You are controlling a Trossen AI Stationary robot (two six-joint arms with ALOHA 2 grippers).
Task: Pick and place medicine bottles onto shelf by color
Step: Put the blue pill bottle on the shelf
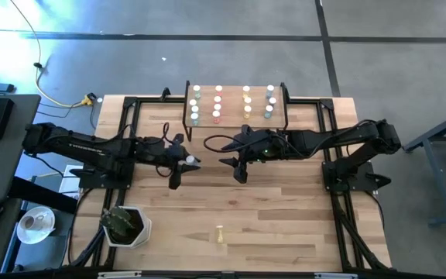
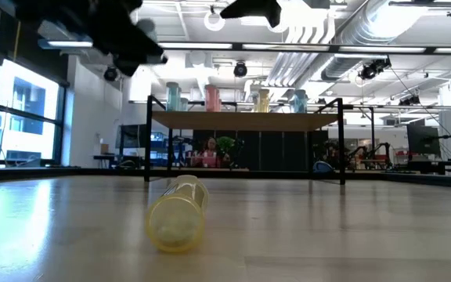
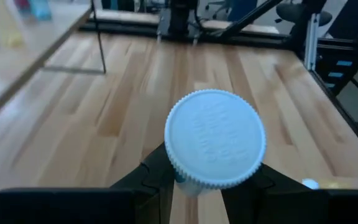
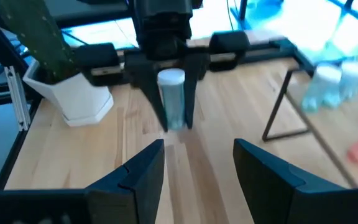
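Near left corner: white plant pot point(image 1: 130, 229), no part in the sorting

Left of centre: left gripper point(image 1: 186, 161) hovering over the bare tabletop, fingers pinching a white-capped medicine bottle point(image 3: 215, 146) by its body, cap pointing back toward the wrist. Body pale, bluish-green; exact colour hard to tell. Well short of the shelf, so not yet placed

Near edge, about centre: one yellow bottle point(image 2: 178, 213) lying on its side on the table, touched by neither gripper, far from the shelf

Just right of centre: right gripper point(image 1: 239, 172) facing the left one across a small gap, fingers partly open with nothing between them; waiting, by the look of it

Far centre: shelf point(image 1: 232, 116) on its thin black legs, already carrying four columns of upright bottles point(image 1: 217, 107). Reading left to right: greenish, pink-red, yellow, blue. Roughly four caps per column, though too small to count with confidence

Judged from this: most of the job done, sorting by colour holding in every column. Left to do: carry the held bottle to the column that matches it, either the far-left or the far-right one, then fetch the fallen yellow bottle, stand it up and add it to the third column
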